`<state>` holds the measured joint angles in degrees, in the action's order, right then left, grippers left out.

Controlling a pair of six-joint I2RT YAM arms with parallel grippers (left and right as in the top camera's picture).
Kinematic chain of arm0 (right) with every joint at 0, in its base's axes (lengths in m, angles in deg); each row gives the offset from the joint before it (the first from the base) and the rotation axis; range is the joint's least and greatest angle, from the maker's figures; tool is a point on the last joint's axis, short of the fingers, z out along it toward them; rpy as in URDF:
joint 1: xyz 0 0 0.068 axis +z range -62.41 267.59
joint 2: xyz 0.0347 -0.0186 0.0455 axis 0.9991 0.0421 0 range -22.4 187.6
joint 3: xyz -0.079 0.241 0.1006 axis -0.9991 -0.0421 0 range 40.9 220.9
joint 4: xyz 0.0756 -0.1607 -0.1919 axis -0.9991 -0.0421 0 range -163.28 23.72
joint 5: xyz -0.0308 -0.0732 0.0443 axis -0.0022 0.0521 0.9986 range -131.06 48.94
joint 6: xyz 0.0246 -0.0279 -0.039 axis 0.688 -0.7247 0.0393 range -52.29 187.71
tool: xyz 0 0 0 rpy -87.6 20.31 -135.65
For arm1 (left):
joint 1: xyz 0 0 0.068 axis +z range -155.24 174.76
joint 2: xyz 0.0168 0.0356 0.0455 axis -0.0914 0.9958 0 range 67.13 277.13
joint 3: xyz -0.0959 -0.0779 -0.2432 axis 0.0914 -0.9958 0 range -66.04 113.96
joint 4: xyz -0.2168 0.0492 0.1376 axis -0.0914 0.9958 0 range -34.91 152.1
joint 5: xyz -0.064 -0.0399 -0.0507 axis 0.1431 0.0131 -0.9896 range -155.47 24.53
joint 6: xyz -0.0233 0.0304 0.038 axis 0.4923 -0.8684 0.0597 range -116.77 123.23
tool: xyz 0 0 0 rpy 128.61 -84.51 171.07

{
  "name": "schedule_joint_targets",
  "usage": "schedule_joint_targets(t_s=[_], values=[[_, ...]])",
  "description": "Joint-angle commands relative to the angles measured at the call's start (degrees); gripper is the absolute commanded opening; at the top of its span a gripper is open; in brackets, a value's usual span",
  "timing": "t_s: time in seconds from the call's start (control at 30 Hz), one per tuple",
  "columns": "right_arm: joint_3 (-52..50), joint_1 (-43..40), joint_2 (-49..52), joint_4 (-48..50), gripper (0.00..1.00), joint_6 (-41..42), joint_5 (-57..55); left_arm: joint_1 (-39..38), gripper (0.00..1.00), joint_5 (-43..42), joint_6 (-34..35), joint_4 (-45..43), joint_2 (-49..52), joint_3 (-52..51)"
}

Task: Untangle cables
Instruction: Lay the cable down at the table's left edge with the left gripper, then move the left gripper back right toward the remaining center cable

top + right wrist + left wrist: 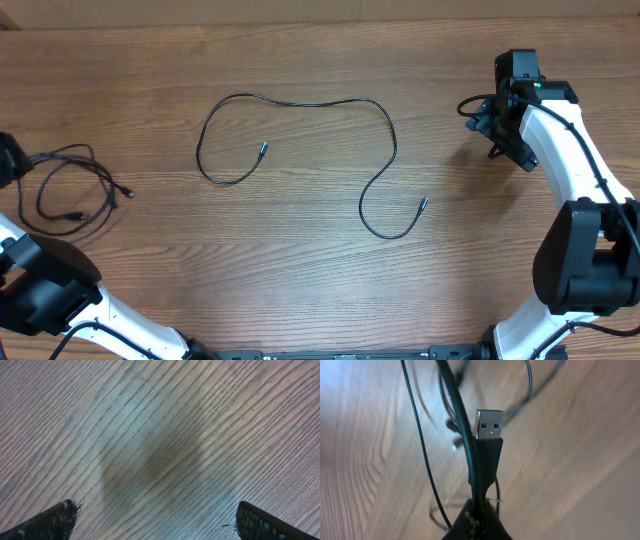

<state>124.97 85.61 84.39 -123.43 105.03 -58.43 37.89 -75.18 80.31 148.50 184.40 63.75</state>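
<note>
Cables [385, 140] well apart, one in left gripper [479, 512].

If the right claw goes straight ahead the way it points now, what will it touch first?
Probably the bare table: the open right claw faces down, and its camera shows only wood ahead.

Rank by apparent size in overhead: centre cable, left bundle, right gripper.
1. centre cable: widest spread by far.
2 or 3. left bundle and right gripper: similar extent. The gripper looks raised, nearer the camera, so I won't rank them.
</note>
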Motion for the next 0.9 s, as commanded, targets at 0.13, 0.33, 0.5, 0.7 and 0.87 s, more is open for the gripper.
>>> schedule_joint_targets(t_s=[0.13,0.33,0.5,0.7,0.87], values=[[-0.11,0.02,-0.48,0.09,1.0,0.42,-0.57,-0.15,0.22,9.75,2.21,-1.16,-0.28,1.07],[-0.11,0.02,-0.48,0.09,1.0,0.42,-0.57,-0.48,0.47,9.75,1.46,-1.81,-0.28,1.01],[-0.11,0.02,-0.48,0.09,1.0,0.39,-0.57,-1.05,0.57,9.77,-2.62,-1.97,-0.28,0.13],[-0.11,0.02,-0.48,0.09,1.0,0.42,-0.57,-3.13,0.8,7.43,-19.43,-0.5,-0.28,-0.31],[-0.11,0.02,-0.48,0.09,1.0,0.42,-0.57,-8.33,0.88,7.34,-31.8,-0.2,-0.28,-0.33]])
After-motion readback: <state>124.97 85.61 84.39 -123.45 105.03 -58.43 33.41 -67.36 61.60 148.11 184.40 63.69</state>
